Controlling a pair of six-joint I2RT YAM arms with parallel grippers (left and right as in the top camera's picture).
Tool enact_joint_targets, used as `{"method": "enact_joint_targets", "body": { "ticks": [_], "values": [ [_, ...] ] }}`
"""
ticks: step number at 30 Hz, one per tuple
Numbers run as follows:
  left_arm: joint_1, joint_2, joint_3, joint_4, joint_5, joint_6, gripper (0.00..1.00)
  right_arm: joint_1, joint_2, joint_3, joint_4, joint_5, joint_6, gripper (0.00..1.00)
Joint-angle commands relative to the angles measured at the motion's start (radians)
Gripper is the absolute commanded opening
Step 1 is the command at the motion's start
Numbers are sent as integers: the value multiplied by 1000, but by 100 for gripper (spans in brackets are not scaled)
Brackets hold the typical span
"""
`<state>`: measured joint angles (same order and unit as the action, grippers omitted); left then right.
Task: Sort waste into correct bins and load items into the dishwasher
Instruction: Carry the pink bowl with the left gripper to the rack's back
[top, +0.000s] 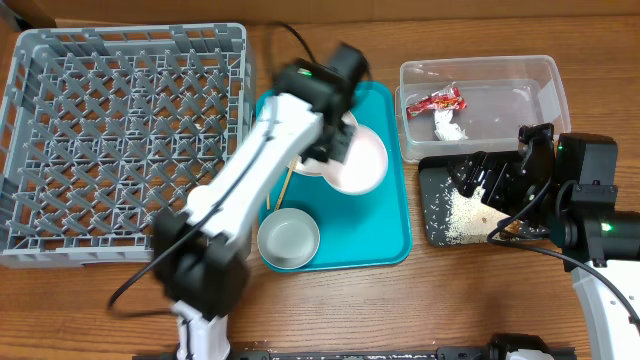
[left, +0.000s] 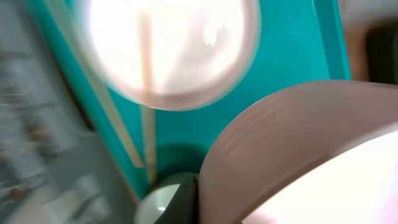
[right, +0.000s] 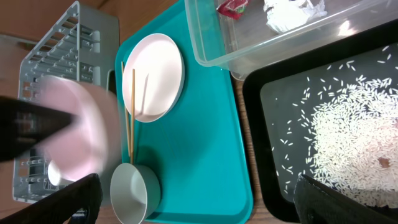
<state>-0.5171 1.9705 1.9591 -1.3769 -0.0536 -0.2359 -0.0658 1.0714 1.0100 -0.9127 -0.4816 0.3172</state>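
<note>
The pink plate (right: 81, 137) is raised above the teal tray (top: 385, 230), near its middle; it stands tilted with its face turned toward the rack and is blurred in both wrist views. The left gripper (top: 335, 140) is closed fully on the rim of this plate; one dark finger (left: 183, 199) shows at the plate edge in the left wrist view. A white plate (right: 158, 74) lies flat on the tray at its far end. Two wooden chopsticks (right: 130, 118) lie on the tray with their long axis along the tray's length, nearly parallel to each other: the far end of one rests over the edge of the white plate, the other's lies beside the plate, and the near ends reach the small white cup (top: 288, 238), which stands mouth up at the tray's near end. The right gripper (right: 196, 186) is opened to its widest and holds nothing; it hangs over the black tray (top: 432, 215), which carries a heap of white rice grains (top: 465, 215) with loose grains scattered around it. The clear tub (top: 545, 80) sits on the bench (top: 500, 300) just beyond the black tray and contains the red snack wrapper (top: 437, 101) and the crumpled white paper wad (top: 450, 128)
</note>
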Motion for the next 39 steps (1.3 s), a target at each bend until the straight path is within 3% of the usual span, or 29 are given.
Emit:
{"method": "enact_joint_targets", "body": {
  "ticks": [1, 3, 6, 15, 28, 39],
  "values": [
    [78, -205, 41, -4, -180, -79, 4, -5, -8, 19, 6, 10, -7, 100],
    [100, -263, 41, -6, -259, -87, 4, -5, -8, 19, 6, 10, -7, 100],
    [108, -322, 41, 13, -520, -153, 4, -5, -8, 19, 5, 10, -8, 100],
    [145, -256, 40, 167, -1120, -214, 4, -5, -8, 19, 5, 10, -8, 100],
    [224, 98, 40, 452, -1319, 66, 4, -5, -8, 19, 5, 11, -8, 100],
    [263, 250, 40, 467, -1413, 21, 4, -5, -8, 19, 5, 10, -8, 100]
  ]
}}
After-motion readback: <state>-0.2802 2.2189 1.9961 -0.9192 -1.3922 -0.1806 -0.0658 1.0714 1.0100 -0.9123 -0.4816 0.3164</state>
